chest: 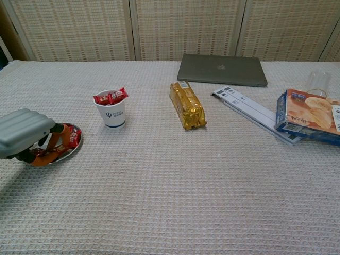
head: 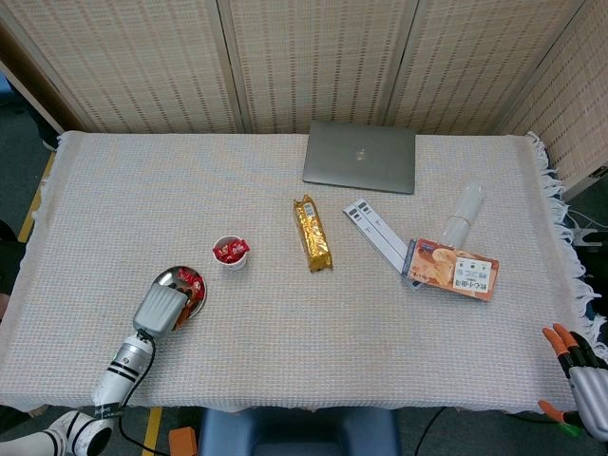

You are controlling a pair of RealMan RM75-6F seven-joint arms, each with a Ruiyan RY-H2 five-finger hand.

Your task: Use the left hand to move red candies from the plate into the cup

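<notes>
- Red candies [chest: 68, 139]: wrapped pieces heaped in the metal plate [head: 165, 278] at lower left of the head view; more already sit in the white paper cup [chest: 112, 112], just up and right of the plate.
- Left hand [chest: 24, 135]: lies over the plate's near side, orange fingertips [chest: 52, 144] curled down among the wrappers. Whether one is actually pinched cannot be told; the grey back of the hand hides the contact.
- Right hand [head: 581, 375]: at the lower right corner of the head view, off the cloth, well apart from the work; its fingers are too cropped to read.
- Step in hand, as judged: securing a single candy.
- Handling advice: close on one wrapper only, lift straight up so the light plate does not skid or tip, then carry up-right and release low over the heaped cup.
- Risk: crinkly wrappers slip; a nudged cup may topple.
</notes>
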